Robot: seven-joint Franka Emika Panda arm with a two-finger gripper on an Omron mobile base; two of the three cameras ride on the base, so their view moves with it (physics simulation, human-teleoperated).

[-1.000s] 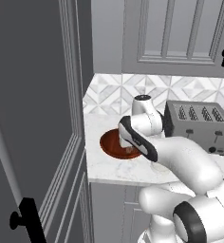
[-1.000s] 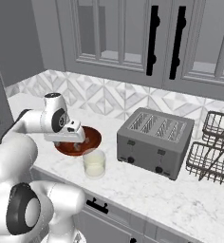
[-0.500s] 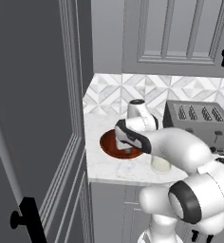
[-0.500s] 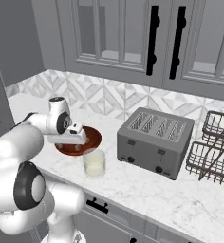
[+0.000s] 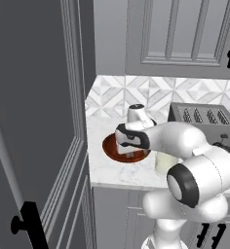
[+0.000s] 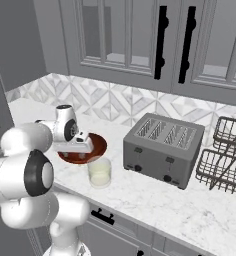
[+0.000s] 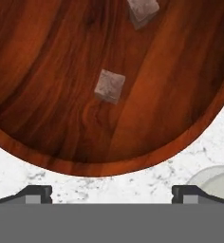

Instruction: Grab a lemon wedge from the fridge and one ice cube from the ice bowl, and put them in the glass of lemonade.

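— Where is your claw?

— My claw hangs spread wide and empty over the near rim of the ice bowl. One ice cube lies on the wood ahead of my tips, a second ice cube farther in, apart from the first.

— Room to move?

— The ice bowl sits on the marble surface, near its front edge. The glass of lemonade stands just beside the bowl, at the edge. The fridge walls the left end; the toaster stands to the right, apart from the bowl.

— What differs between views?

— The hand view gives the cubes; the right base view adds a wire dish rack beyond the toaster.
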